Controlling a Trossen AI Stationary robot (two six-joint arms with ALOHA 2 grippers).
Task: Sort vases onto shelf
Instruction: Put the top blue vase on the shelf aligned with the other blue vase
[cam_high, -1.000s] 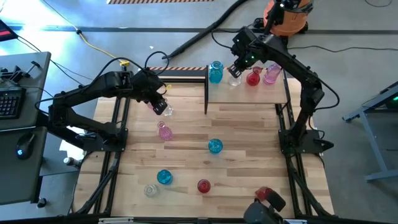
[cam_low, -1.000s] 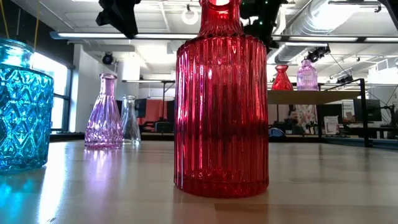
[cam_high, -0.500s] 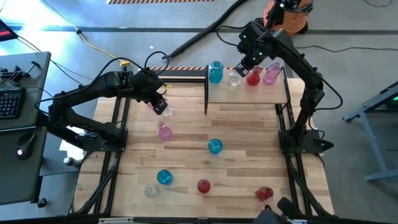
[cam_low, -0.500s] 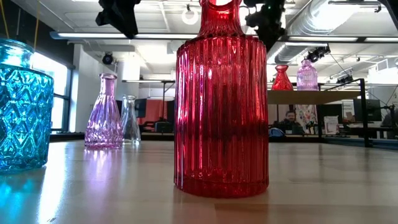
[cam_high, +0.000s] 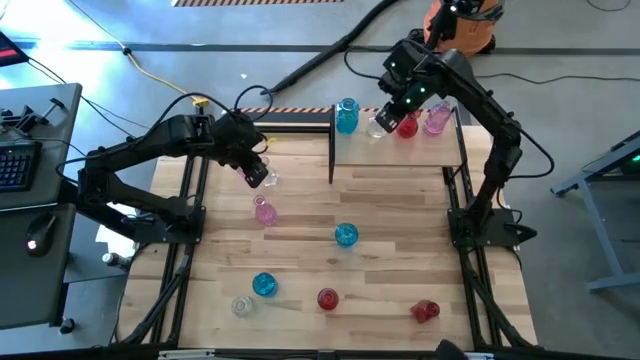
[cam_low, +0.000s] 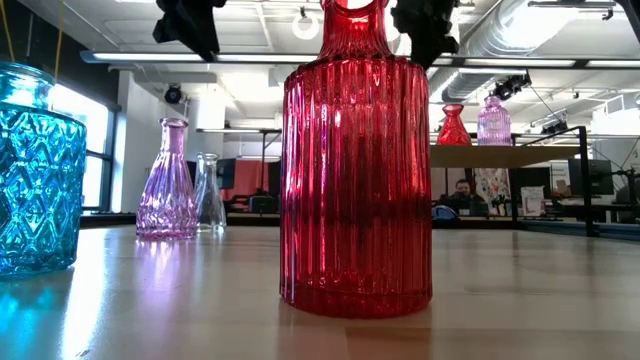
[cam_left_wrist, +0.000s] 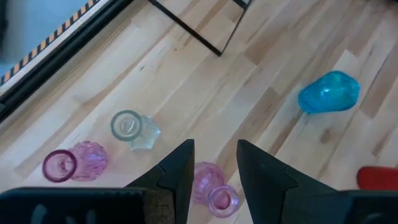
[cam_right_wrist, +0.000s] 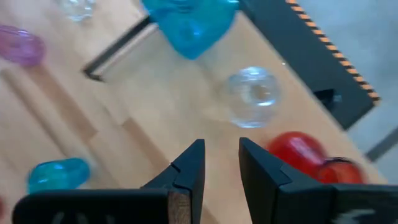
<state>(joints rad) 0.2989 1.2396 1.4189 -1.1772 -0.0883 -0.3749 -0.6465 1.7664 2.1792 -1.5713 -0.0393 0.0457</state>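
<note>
Your right gripper (cam_high: 393, 103) hangs above the shelf (cam_high: 400, 150) at the back of the table (cam_high: 400, 260), over its row of vases. Its fingers (cam_right_wrist: 189, 171) stand a small gap apart, with nothing between them. On the shelf top you have four vases, all upright: a blue vase (cam_high: 346, 116) at the left end, then a clear vase (cam_high: 377, 125) just under the gripper, a red vase (cam_high: 407, 125) and a pink vase (cam_high: 436, 120). Whether any of them holds anything you cannot tell.

Your left gripper (cam_high: 258, 172) waits over the back left part of the table. Its fingers (cam_left_wrist: 178, 171) are parted by a narrow gap and hold nothing.

Below it on the table stand a small clear vase (cam_left_wrist: 129, 129) and a pink one (cam_high: 264, 211). A blue one (cam_high: 345, 235) is near the middle. Along the front stand another blue (cam_high: 264, 285), a clear (cam_high: 241, 306) and a ribbed red vase (cam_high: 328, 299). A second red one (cam_high: 425, 311) lies on its side at the front right.
</note>
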